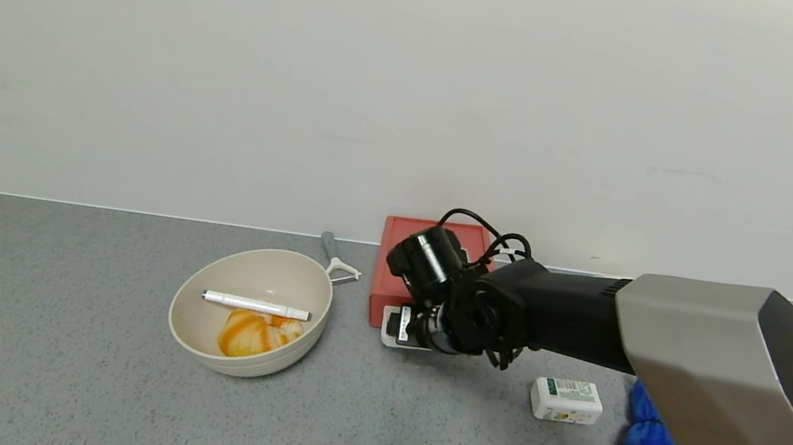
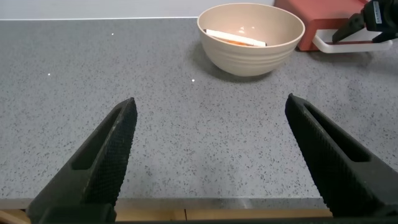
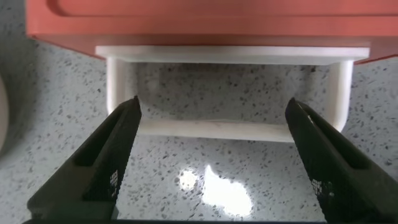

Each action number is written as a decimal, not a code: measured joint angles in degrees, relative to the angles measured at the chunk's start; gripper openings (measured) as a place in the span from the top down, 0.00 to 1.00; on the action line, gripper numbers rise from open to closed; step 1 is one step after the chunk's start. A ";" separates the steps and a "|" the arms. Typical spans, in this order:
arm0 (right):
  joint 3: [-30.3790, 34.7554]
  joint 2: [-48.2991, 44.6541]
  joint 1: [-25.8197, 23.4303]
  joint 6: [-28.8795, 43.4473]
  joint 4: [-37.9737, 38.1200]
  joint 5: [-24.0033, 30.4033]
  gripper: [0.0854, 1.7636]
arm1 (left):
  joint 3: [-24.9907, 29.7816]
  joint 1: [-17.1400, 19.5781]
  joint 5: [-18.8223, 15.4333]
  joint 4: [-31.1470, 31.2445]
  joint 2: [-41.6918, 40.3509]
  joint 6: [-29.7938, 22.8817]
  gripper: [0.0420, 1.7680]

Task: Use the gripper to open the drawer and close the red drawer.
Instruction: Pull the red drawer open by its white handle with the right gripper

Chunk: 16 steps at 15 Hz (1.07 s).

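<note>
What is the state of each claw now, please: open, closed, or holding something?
Left claw: open, empty, above bare counter.
Right claw: open, holding nothing, over the white handle of the red drawer.

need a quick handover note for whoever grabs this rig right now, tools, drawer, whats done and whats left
Right tool: open, at the front of the red drawer, its fingers just before the bar of the white loop handle; not gripping it.
Left tool: open, parked low over the bare counter, holding nothing.
Drawer: by the wall, right of the cream bowl. Its front looks flush with the box, so it seems shut.
Done: approach to the handle.
Left: hook or grip the handle, pull the drawer open, then push it shut.
</note>
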 joint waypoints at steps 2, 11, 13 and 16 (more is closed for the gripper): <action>-0.04 0.41 -0.15 0.00 -0.37 -0.52 0.03 | 0.00 0.00 0.00 -0.02 0.00 0.00 0.03; -0.09 0.88 -0.15 -0.09 2.69 0.00 0.03 | 0.00 0.00 0.00 -0.02 0.00 0.00 0.03; -0.11 0.80 0.02 0.18 4.35 0.22 0.03 | 0.00 0.00 0.00 -0.02 0.00 0.00 0.03; 0.02 0.59 0.63 1.04 6.30 0.20 0.03 | 0.00 0.00 0.00 -0.02 0.00 0.00 0.03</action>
